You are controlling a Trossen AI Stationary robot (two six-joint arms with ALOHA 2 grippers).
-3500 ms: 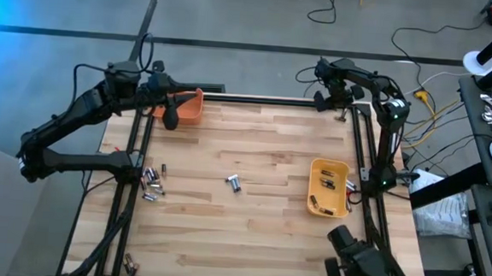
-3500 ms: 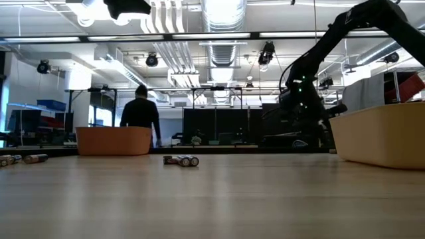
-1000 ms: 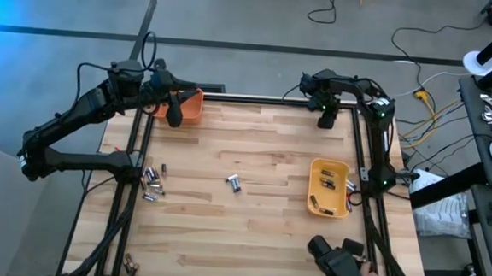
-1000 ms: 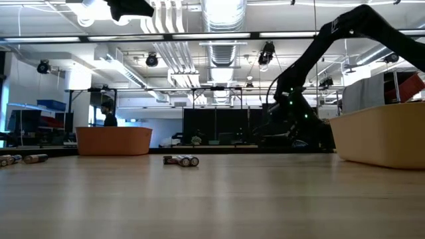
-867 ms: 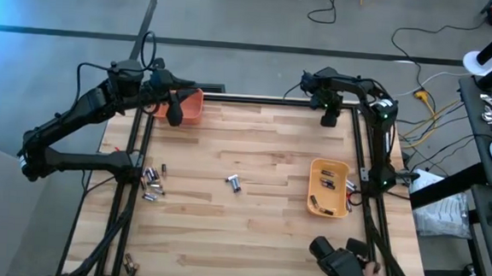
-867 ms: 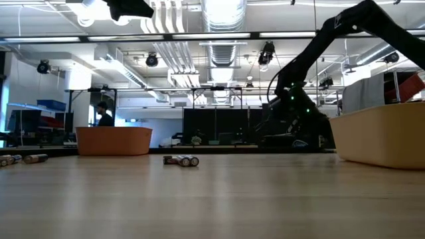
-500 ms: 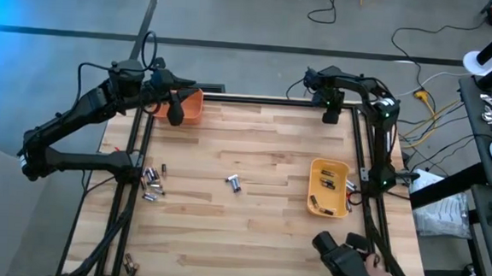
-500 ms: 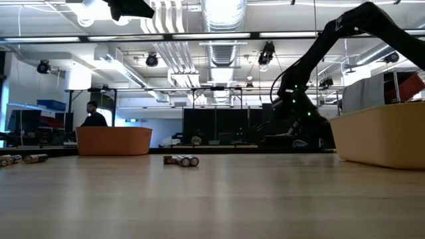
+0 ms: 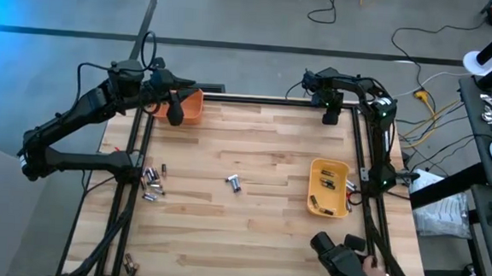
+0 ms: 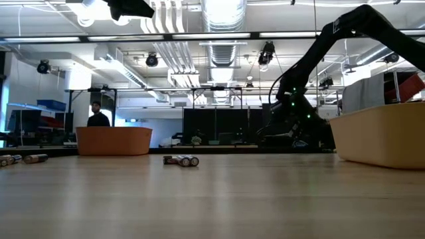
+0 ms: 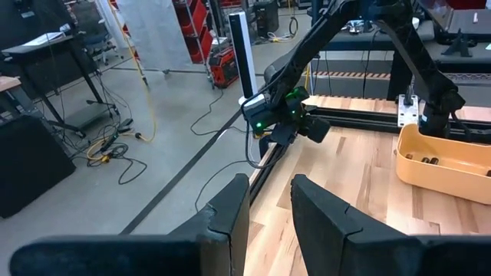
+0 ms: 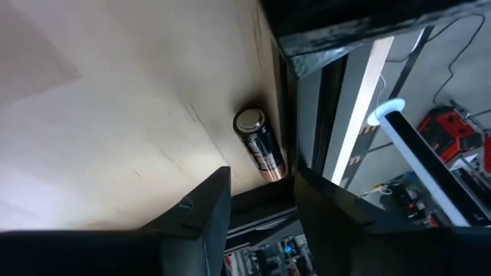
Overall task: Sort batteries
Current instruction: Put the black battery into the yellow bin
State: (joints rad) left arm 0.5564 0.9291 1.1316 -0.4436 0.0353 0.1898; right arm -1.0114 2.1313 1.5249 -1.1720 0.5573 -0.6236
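The wooden bench carries everything. The left arm waits at its far left corner, its claw hanging beside the orange bin, fingers a narrow gap apart and empty. The right claw is down at the far right corner, its fingers slightly parted either side of a dark battery lying against the bench's edge rail, not gripping it. The yellow bin on the right holds several batteries. More batteries cluster at the left edge, and a pair lies mid-bench.
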